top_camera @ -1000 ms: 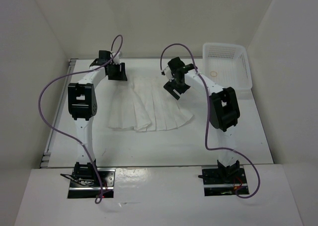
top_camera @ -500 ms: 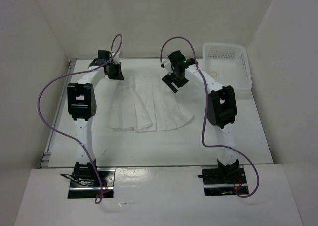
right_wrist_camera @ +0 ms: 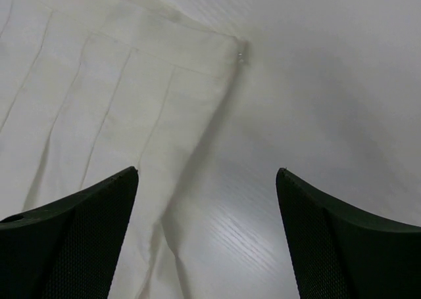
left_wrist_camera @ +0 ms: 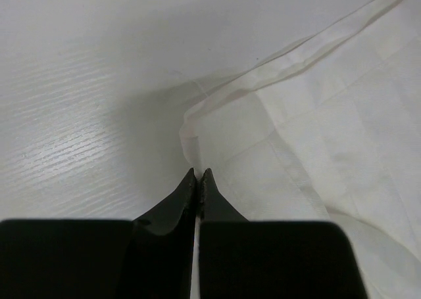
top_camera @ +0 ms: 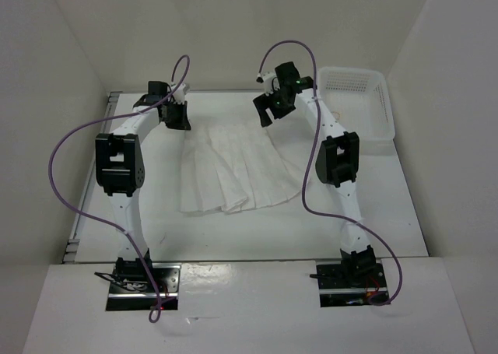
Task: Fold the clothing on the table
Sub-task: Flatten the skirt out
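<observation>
White on white everywhere, so we lean on the overhead view for the layout. The clothing [top_camera: 233, 167] lies spread on the desk [top_camera: 373, 214], off to the left of the mesh basket [top_camera: 354, 97] and clear of it. That view gives us the whole skirt shape, but the tips of both arms are too small there to read.

The wrist views fill that in. The left gripper [left_wrist_camera: 198, 174] is at the waist corner farthest from the basket. Its jaws are pressed together, with no gap we can see. The waistband corner curls up off the desk and runs right down into the tips, so to us it looks pinched there. From overhead, that gripper [top_camera: 176, 116] just reads as a dark lump at the corner.

The right gripper [right_wrist_camera: 207, 171] sits over the waist corner nearest the basket. Its jaws are spread wide apart and hold nothing. The waistband corner and the pleat lines lie flat between and beyond the two tips. We can't tell whether the tips touch the cloth.

As for direction, the narrow waist is at the end level with the basket. The hem flares out at the end away from it, toward the arm bases. The long axis runs waist to hem, and the pleats follow it, fanning out a bit.
</observation>
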